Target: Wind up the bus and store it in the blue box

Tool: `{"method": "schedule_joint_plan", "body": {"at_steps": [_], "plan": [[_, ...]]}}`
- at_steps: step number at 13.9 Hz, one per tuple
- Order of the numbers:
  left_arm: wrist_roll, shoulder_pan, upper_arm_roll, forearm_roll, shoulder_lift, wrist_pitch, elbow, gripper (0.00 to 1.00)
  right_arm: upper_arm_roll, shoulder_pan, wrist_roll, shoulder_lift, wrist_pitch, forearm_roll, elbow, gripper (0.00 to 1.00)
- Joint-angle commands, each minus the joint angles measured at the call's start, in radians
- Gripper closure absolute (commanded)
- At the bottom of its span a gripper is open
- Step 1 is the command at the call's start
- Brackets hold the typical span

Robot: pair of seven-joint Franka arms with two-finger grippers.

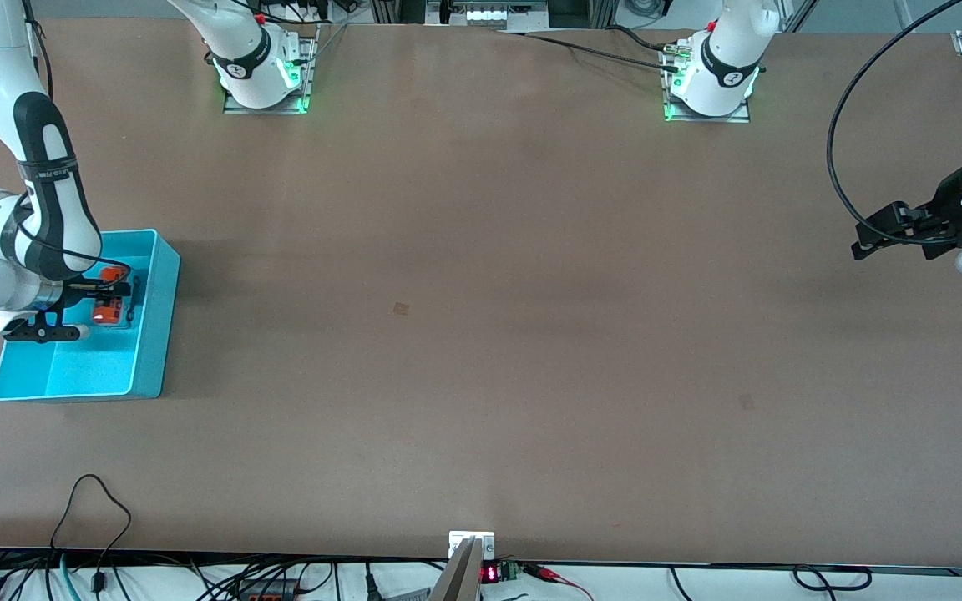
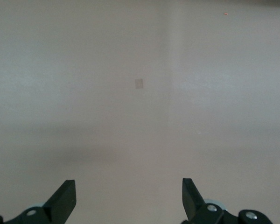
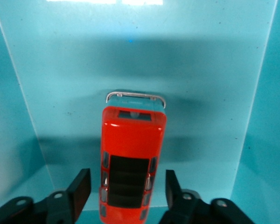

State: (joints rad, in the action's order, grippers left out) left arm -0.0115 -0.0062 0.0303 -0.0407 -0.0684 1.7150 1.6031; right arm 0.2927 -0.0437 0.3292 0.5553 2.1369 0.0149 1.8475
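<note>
Blue box (image 1: 149, 334) walls hem the bus (image 3: 130, 158) between the parted right claw (image 3: 126, 186); left claw (image 2: 129, 198) waits wide.

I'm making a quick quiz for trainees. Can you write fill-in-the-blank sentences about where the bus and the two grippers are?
1. The bus lies inside the ____ box.
2. The right gripper has its fingers on either side of the bus, ____ and clear of it.
3. The left gripper waits, open, over bare ____.

Missing words: blue; open; table
</note>
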Motion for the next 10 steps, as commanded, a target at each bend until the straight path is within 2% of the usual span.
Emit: {"method": "schedule_joint_plan", "body": {"at_steps": [1,3,7,10], "plan": [[0.018,0.003,-0.003,0.013,0.015,0.002,0.009,0.0,-0.004,-0.001,0.013,-0.029,0.0,-0.003,0.019,0.0],[0.016,-0.001,-0.007,0.019,0.016,0.002,0.011,0.0,-0.006,0.001,0.013,-0.054,-0.006,0.0,0.001,0.0],[-0.001,0.0,-0.007,0.018,0.016,-0.012,0.011,0.0,-0.035,0.015,0.014,-0.175,-0.043,-0.003,-0.062,0.0],[-0.001,0.002,-0.006,0.018,0.016,-0.017,0.011,0.0,-0.067,0.015,0.016,-0.221,-0.223,0.0,-0.194,0.0]]}}
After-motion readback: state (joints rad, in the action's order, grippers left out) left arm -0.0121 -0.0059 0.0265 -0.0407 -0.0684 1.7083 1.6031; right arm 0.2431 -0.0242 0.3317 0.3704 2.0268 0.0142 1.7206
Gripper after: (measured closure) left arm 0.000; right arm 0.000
